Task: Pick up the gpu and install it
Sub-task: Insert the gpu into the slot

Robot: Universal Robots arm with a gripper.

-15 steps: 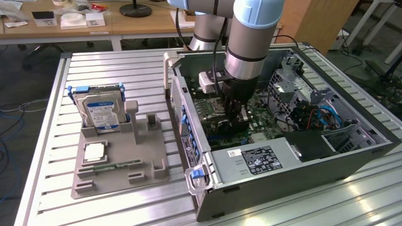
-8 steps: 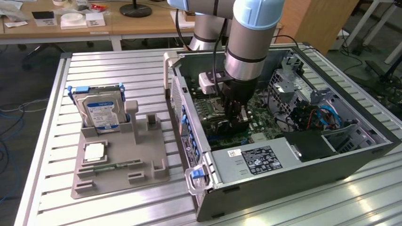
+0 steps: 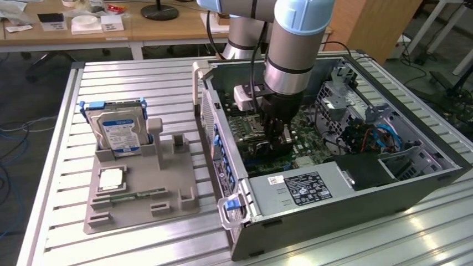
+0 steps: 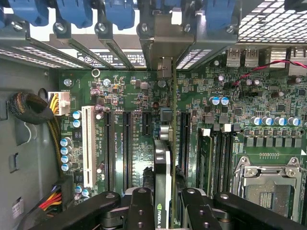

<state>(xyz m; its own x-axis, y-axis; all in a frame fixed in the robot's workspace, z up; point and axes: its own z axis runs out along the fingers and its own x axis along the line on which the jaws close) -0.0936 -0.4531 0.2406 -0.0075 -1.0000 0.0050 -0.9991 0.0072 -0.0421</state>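
Exterior view first: an open computer case [image 3: 347, 188] lies on its side on the slatted metal table [image 3: 126, 77], toward the table's edge at the exterior view's right. Inside it I see the green motherboard [image 3: 247, 124], a bundle of coloured cables [image 3: 369, 136] and the power supply [image 3: 299, 191] with a label, at the case's near corner. The robot arm [image 3: 296, 50] comes down from above into the case, and the gripper [image 3: 279, 145] is low over the board.

Beside the case, toward the table's edge at the exterior view's left, a grey holder tray [image 3: 159, 191] stands. It carries a silver hard drive [image 3: 118, 130] upright in its back slot — the label is blue and white — and a small square chip [image 3: 111, 177] and a slim green memory stick [image 3: 133, 194] lying flat in front.

Wrist view gives what the other cannot: the gpu [image 4: 162, 179] stands on its edge between the two black fingers [image 4: 139, 206], which pinch it from both sides. The card is upright over the motherboard [image 4: 144, 100], in line with the long black expansion slots [image 4: 127, 148], and its metal end bracket [image 4: 160, 40] reaches to the case's rear wall — near the blue slot clips [image 4: 76, 12]. If the card sits fully in a slot, I cannot tell. A white slot [image 4: 87, 143] and the empty processor socket [image 4: 266, 187] are also seen on the board.
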